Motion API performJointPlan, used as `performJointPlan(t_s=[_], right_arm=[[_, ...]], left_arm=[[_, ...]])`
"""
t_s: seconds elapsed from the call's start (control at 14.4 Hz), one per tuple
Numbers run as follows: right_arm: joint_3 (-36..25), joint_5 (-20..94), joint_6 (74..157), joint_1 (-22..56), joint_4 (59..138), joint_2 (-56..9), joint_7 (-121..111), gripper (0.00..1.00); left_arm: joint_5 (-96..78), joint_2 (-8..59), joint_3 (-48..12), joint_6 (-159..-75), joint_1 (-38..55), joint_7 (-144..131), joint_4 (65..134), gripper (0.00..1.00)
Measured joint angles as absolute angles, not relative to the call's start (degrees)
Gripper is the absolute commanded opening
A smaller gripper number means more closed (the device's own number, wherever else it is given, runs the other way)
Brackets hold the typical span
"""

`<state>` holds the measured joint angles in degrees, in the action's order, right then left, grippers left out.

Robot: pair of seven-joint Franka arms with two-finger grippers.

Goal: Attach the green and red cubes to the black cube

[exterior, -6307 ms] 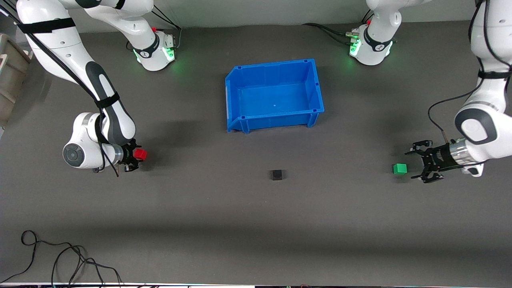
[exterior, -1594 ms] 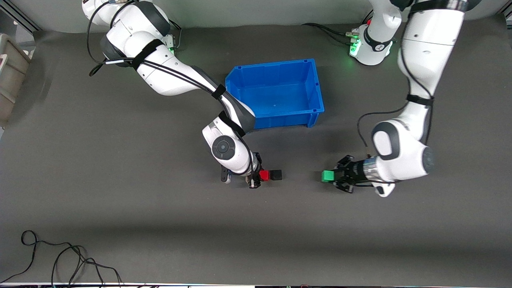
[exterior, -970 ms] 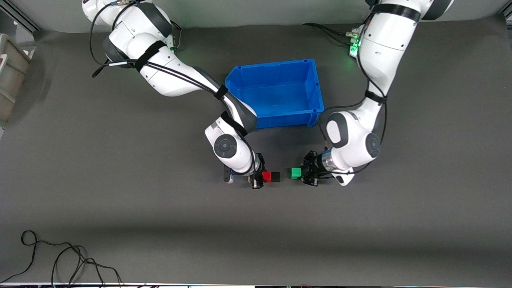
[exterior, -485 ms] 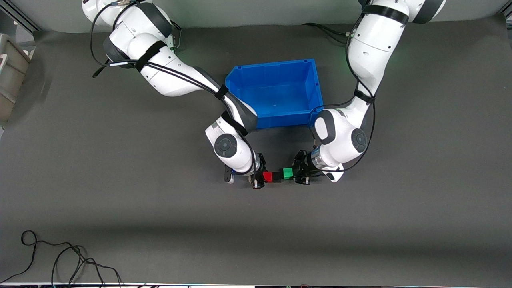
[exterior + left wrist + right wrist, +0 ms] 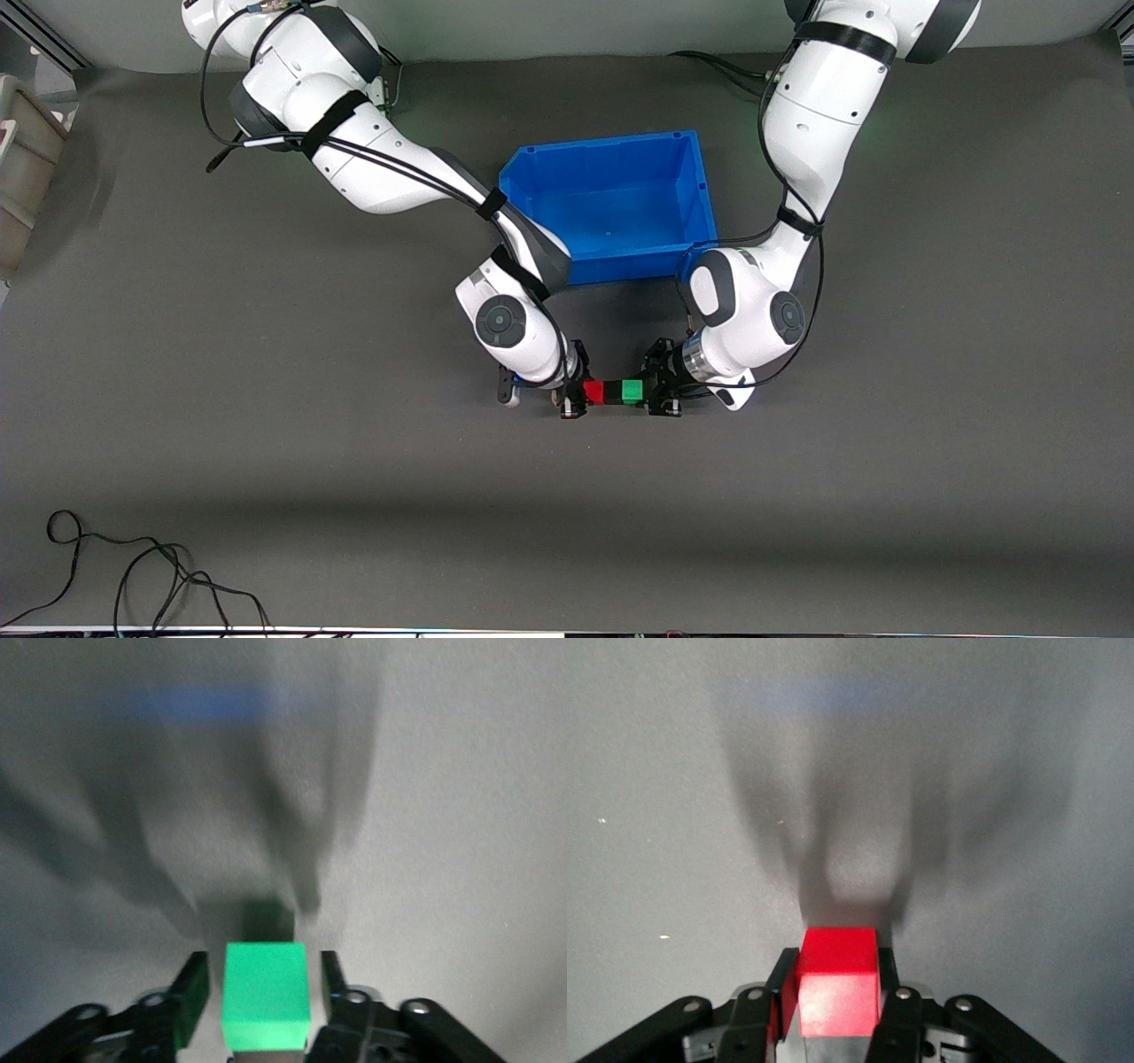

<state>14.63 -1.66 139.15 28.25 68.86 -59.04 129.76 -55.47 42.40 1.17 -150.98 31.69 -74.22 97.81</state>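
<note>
Black cube (image 5: 613, 392): we see it on the desk (image 5: 354, 487), nearer to the front camera than the blue bin (image 5: 611, 142), wedged between the two coloured cubes.
Row axis: red, black and green lie in one straight line running from the right arm's end of the desk toward the left arm's end.
Red cube (image 5: 594, 392): touching the black cube's face on the right arm's end.
Right hand (image 5: 576, 394): low at the desk and clenched on the red cube, fingers flat against both its sides in the right wrist view.
Green cube (image 5: 632, 391): against the black cube's face on the left arm's end; we make out no gap.
Left hand (image 5: 654, 392): low around the green cube but released, with a gap showing on each side of the cube in the left wrist view.
Key relation: each hand faces the black cube along the row's axis, so we judge any pull-back should run straight along that line.
Progress: we judge both joins made, and the right hand's release remains.
</note>
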Motion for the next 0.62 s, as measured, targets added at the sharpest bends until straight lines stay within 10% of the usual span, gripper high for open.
performJointPlan(t_s=[0.28,0.62], right_arm=[[14.6,-1.7,139.4,28.5,68.8,-59.1,129.8,1.00],[14.2,-1.9,139.4,28.4,67.9,-58.6,129.6,1.00]], left_arm=[[-53.7,42.1,2.9,-150.1,31.3,-74.2,96.8,1.00],[-46.4,37.0,9.2,-132.8,25.1,-72.6,95.9,1.00]])
